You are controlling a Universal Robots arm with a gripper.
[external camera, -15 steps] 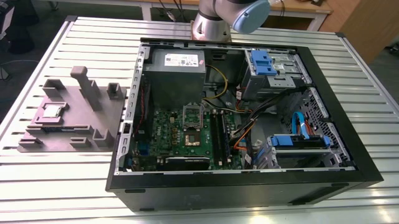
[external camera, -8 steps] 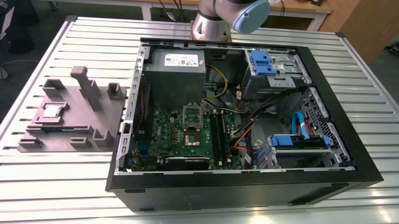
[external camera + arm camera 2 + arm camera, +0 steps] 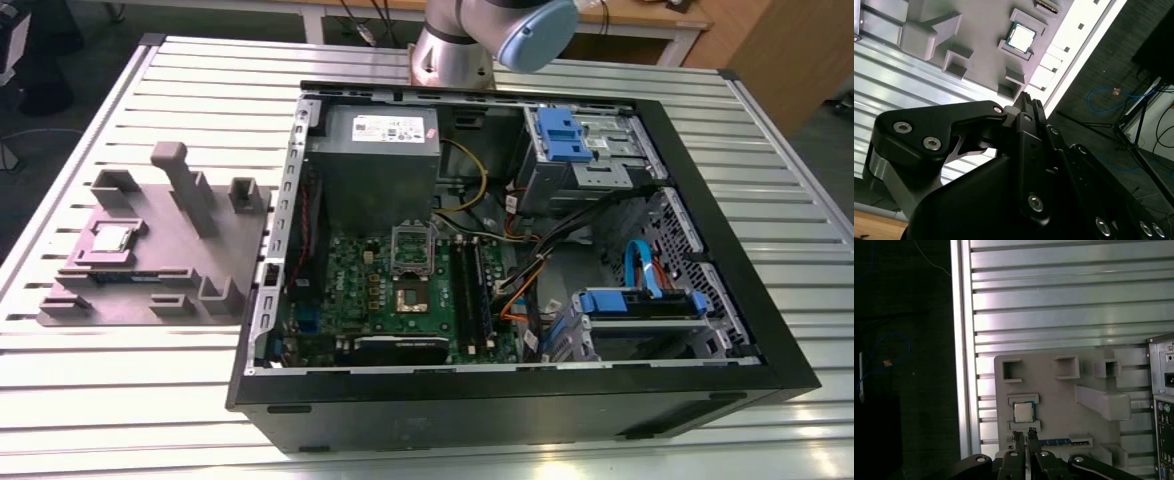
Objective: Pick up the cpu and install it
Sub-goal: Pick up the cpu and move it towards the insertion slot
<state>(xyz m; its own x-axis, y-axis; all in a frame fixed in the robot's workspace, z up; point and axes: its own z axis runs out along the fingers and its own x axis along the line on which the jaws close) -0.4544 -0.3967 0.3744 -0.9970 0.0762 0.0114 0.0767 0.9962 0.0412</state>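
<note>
Two slim black fingertips on the gripper point(image 3: 1024, 434), drawn narrow with barely a slit between them, gripping nothing. Behind them, matte black linkage plates pinned with bright round screw heads. Held above the table point(image 3: 1054, 305), tips pointing down toward the cpu point(image 3: 1023, 412) and clear of it. Flat and square, that cpu, with a silver-grey metal top and a thin green edge, lying level in a shallow square pocket of the grey fixture point(image 3: 1054, 390). Matte, moulded-looking plate, the fixture, studded with raised blocks, open-sided square brackets and one tall post. Just beside the cpu pocket, a thin blue-green strip point(image 3: 1061, 442) lying in a slot. Underneath, a table of ribbed, bright aluminium slats. Toward the exterior view's right of the fixture, an open black computer case point(image 3: 534, 405) lying on its side. Inside it, a green motherboard point(image 3: 360, 280), a plain grey power supply box point(image 3: 380, 160), blue plastic brackets and loose coloured cables. At the table's far edge in the exterior view, the arm point(image 3: 461, 45), a smooth silver tube with a pale blue joint cap, rising out of frame.
</note>
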